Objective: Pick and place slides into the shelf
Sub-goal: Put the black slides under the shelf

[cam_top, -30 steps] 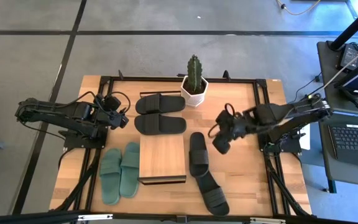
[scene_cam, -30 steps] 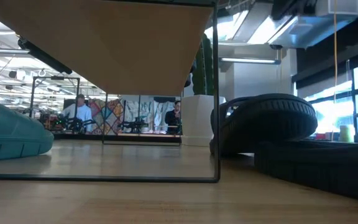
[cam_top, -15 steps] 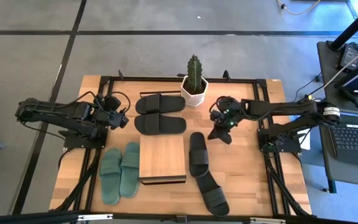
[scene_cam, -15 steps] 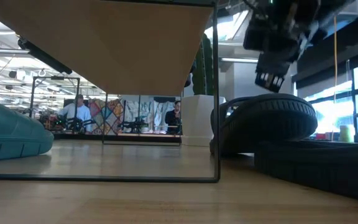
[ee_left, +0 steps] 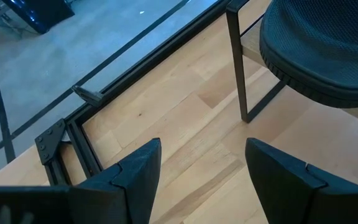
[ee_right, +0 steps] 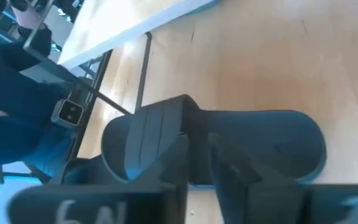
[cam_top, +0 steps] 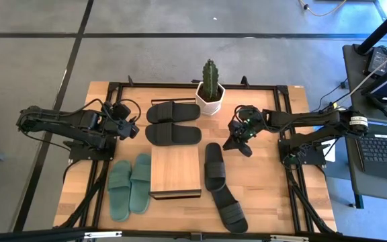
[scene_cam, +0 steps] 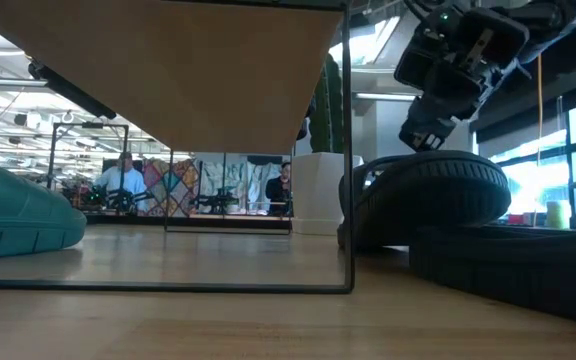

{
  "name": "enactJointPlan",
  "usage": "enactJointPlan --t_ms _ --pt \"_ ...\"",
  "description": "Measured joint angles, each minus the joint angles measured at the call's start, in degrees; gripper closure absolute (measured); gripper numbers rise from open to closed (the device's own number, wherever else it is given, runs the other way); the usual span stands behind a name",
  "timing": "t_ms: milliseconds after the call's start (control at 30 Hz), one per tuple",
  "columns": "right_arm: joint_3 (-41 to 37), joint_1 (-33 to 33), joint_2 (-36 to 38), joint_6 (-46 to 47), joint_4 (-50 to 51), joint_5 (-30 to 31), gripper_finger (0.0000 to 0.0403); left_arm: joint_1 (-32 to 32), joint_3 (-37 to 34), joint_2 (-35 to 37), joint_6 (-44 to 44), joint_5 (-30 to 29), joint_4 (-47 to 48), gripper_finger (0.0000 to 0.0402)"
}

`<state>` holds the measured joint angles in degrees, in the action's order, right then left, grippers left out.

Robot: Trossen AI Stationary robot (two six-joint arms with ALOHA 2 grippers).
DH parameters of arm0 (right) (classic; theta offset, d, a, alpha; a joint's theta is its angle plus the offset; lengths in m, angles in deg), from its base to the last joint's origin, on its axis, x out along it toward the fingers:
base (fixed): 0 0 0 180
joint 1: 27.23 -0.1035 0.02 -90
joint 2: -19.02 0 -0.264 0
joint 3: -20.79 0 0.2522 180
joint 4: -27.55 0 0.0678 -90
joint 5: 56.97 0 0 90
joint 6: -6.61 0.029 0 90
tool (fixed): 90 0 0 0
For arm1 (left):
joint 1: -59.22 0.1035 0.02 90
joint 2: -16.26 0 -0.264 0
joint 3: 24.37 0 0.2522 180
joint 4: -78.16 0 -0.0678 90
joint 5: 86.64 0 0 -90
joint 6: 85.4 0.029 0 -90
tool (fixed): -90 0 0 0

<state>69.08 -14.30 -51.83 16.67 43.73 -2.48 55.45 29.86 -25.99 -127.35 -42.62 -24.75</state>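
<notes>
While four slides (cam_top: pixel 173 133) are lying on the tabletop around the shelf (cam_top: pixel 175 169), two black ones shelved, we are hovering our right gripper (cam_top: pixel 237 143), fingers together, beside one black slide (cam_top: pixel 213 166).

Right tool (cam_top: pixel 241 142) swung in beside the cactus pot (cam_top: pixel 210 99), now beside black slide (cam_top: pixel 213 167)

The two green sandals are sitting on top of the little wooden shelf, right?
Not quite. The high view shows the two muted green slide sandals lying on the big wooden table beside the low wooden-topped shelf, not on it. Its plank top holds two black slides.
</notes>
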Motion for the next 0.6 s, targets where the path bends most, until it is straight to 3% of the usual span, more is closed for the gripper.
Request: enactJointPlan --t_ms 333,600 --pt "0.02 -0.73 -0.02 6.62 -0.12 1.3 0.0207 -0.02 0.0 -0.01 -1.1 -0.02 0.0 0.0177" --pt "0.02 -4.26 -0.02 4.8 -3.2 1.38 0.0176 0.0 0.0 -0.01 -0.94 -0.02 0.46 0.0177"
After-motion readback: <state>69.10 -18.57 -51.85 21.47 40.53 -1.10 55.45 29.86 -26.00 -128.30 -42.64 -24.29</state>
